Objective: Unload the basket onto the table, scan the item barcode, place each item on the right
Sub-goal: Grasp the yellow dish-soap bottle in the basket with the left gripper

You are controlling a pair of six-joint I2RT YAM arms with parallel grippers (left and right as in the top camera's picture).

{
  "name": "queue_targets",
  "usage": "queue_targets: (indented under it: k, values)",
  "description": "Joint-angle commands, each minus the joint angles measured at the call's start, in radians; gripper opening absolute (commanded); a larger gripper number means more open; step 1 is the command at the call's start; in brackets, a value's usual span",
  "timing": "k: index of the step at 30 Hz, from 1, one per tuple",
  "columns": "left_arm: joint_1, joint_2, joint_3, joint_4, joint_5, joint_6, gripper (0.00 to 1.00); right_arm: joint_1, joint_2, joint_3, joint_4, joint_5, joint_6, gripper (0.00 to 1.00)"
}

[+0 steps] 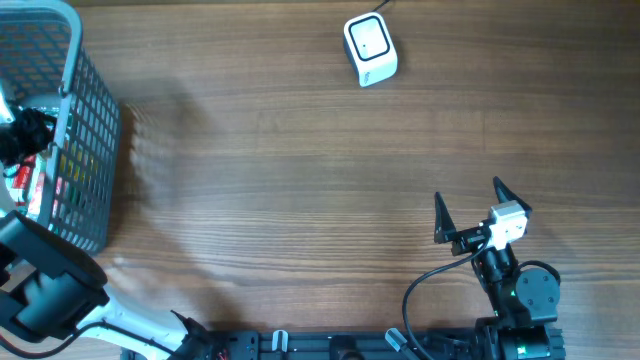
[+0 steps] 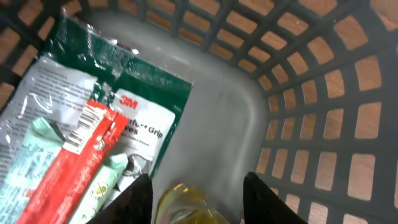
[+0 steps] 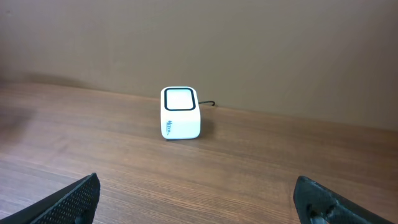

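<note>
Grey mesh basket [image 1: 95, 150] stands at nine to ten o'clock on the wooden table [image 1: 300, 180], and the left arm reaches down into it. The left gripper [image 2: 198, 188] is partly spread and straddles a yellowish item [image 2: 180, 204] on the basket floor. Bare floor shows between the item and the right-hand finger, so it is judged not yet pinched. This item is taken as the one to be scanned; no barcode shows on it from here.

Risks, as judged:
- The item looks smooth and rounded. Closing off-centre could squirt it out sideways.
- A green 3M pack [image 2: 143, 118] and a red packet [image 2: 81, 162] lie at ten o'clock of the fingers, the red one overlapping the green. The left finger sits just beside them and may snag or drag film on the way up.
- The basket wall is close at three o'clock of the fingers. A slanted lift could catch the mesh and tip the basket.

Surroundings: the white scanner [image 1: 370, 50] stands at twelve to one o'clock, window up, well apart from the basket, with open table between. The right gripper [image 1: 468, 195] waits at four to five o'clock, spread wide and empty, facing the scanner and clear of the carrying path.
</note>
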Motion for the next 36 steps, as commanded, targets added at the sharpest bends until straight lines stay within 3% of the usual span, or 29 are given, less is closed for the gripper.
queue_targets:
  k: [1,6,10,12,16,24,27,30,33,35,36]
  values:
    - [-0.005,-0.075,-0.001,0.029,-0.011,0.001,0.4,-0.004,0.0,-0.001,0.005,-0.002,-0.004,1.0]
    - [-0.005,-0.178,-0.001,0.048,-0.011,-0.002,0.4,-0.004,0.0,-0.001,0.005,-0.002,-0.004,1.0]
    - [-0.005,-0.199,-0.001,0.023,-0.015,-0.002,0.47,-0.004,0.0,-0.001,0.005,-0.002,-0.004,1.0]
    - [-0.005,-0.19,-0.005,-0.008,-0.031,-0.002,0.63,-0.004,0.0,-0.001,0.005,-0.002,-0.005,1.0]
    - [-0.005,-0.158,-0.023,-0.039,-0.036,-0.002,0.79,-0.004,0.0,-0.001,0.005,-0.002,-0.005,1.0]
    - [-0.009,-0.122,-0.095,-0.035,-0.036,-0.002,0.83,-0.004,0.0,-0.001,0.005,-0.002,-0.005,1.0]
    - [-0.011,-0.103,-0.121,-0.005,-0.036,-0.002,0.81,-0.004,0.0,-0.001,0.005,-0.002,-0.005,1.0]
    - [-0.011,-0.077,-0.121,-0.003,-0.036,-0.002,0.66,-0.004,0.0,-0.001,0.005,-0.002,-0.005,1.0]
    - [-0.011,-0.055,-0.121,-0.003,-0.036,-0.002,0.61,-0.004,0.0,-0.001,0.005,-0.002,-0.004,1.0]
    - [-0.011,-0.044,-0.121,0.001,-0.036,-0.002,0.52,-0.004,0.0,-0.001,0.005,-0.002,-0.005,1.0]
    - [-0.011,-0.042,-0.121,0.004,-0.036,-0.002,0.43,-0.004,0.0,-0.001,0.005,-0.002,-0.005,1.0]
